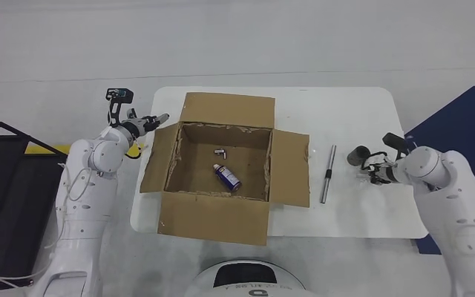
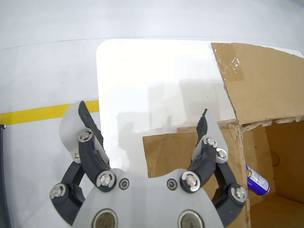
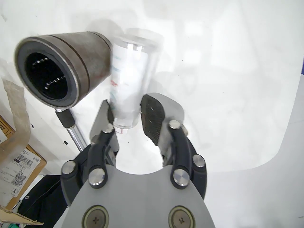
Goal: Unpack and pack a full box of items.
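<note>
Right pincer is partly open around clear plastic vial beside grey metal cylindrical bearing, near white bench's right edge; left pincer is held wide open, empty, at left edge.

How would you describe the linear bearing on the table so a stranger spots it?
On the white table, find the open cardboard box, then the thin silver rod beside it. Just past the rod lies the linear bearing: short, dark, hollow metal, fatter than the rod and unlike the clear vial.

A white tabletop is sitting on a pale grey floor, where a yellow stripe is running alongside it.
</note>
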You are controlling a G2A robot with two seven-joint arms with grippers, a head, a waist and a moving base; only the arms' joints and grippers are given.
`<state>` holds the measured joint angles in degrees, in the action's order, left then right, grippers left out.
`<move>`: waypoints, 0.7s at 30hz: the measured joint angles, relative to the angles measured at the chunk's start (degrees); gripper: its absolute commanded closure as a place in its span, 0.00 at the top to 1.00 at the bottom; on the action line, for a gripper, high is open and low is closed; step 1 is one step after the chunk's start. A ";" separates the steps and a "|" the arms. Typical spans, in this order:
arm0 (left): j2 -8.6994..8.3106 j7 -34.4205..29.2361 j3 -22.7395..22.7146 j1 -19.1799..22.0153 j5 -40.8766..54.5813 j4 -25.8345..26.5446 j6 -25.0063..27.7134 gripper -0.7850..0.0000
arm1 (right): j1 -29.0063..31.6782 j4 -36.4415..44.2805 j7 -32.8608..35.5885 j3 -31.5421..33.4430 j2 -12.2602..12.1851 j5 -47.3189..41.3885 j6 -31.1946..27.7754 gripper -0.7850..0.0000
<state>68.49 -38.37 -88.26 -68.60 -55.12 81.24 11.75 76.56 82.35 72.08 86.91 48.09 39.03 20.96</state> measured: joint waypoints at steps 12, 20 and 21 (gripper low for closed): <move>0.00 0.00 0.00 0.00 0.00 0.00 0.00 1.00 | -3.80 -2.62 2.18 -2.99 0.36 1.63 0.45 0.35; 0.00 0.00 0.00 0.00 0.00 0.00 0.00 1.00 | -7.17 -6.44 3.20 -5.48 0.84 1.90 0.11 0.25; 0.00 0.00 0.00 0.00 0.00 0.00 0.00 1.00 | -7.39 -6.78 3.30 -5.55 0.86 1.85 0.05 0.08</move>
<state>68.49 -38.37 -88.26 -68.60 -55.12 81.24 11.75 69.17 75.58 75.38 81.36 48.96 40.88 21.01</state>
